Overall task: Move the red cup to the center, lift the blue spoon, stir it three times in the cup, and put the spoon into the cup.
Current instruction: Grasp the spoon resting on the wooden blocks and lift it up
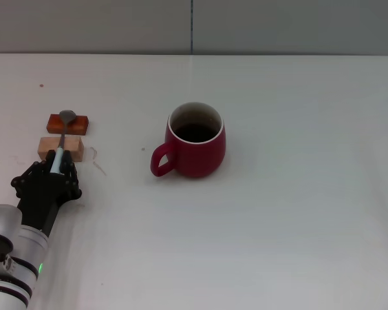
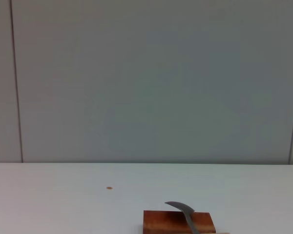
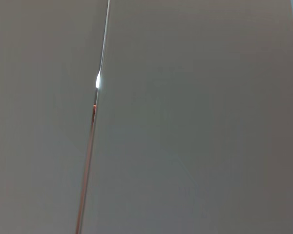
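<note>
At the far left of the head view, my left gripper (image 1: 53, 169), a black fingered claw on a grey and white arm, sat low over the white table (image 1: 297, 226) with its fingers around the near end of the small spoon with a pale blue handle and dull grey metal bowl (image 1: 62, 132). I could not tell whether the fingers had clenched on the handle or only flanked it. The spoon lay across two small wooden blocks: its handle over the pale tan block (image 1: 61, 147) nearest me, its bowl on the reddish-brown block (image 1: 69, 123) beyond. To the right, near the middle of the table and well apart from the spoon, stood the rounded dark red ceramic mug with a white rim and dark inside (image 1: 194, 141), upright, its loop handle toward my left side. My right gripper was nowhere in view.

My judgement of the risk: with so slim a handle held near its end, a loose or off-centre grip could let the spoon pivot or slip as it lifted, and a lift begun too low could drag a block along.

The left wrist view showed only the reddish-brown block and the grey bowl curving over it, not the mug. The right wrist view showed just a plain grey wall
</note>
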{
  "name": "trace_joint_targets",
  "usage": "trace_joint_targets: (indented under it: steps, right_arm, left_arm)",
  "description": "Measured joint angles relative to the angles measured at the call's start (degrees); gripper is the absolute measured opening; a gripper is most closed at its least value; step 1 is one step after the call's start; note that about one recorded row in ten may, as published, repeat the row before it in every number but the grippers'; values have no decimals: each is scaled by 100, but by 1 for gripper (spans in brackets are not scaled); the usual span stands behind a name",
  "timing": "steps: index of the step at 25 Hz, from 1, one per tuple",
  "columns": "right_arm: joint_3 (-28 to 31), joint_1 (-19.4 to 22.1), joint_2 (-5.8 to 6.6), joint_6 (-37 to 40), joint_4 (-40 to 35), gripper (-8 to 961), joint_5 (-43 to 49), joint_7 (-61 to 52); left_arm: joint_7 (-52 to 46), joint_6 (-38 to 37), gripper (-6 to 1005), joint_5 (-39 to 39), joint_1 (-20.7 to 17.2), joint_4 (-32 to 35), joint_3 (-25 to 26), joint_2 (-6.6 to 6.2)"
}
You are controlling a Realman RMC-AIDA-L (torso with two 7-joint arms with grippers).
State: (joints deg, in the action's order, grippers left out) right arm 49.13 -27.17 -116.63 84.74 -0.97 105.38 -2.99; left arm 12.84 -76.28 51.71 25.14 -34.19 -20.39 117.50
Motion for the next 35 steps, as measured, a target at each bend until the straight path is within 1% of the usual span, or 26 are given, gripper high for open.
trace_joint_targets:
  steps: [2,35]
  right_arm:
    - [0,1,1,0,0,576,0,0]
    - [-9,5,0,-2,1,575,9,0]
  left_arm:
    - [0,1,219,1,1,0,-1,1]
    - [-6,-22,210,5,-44,72,-1,10]
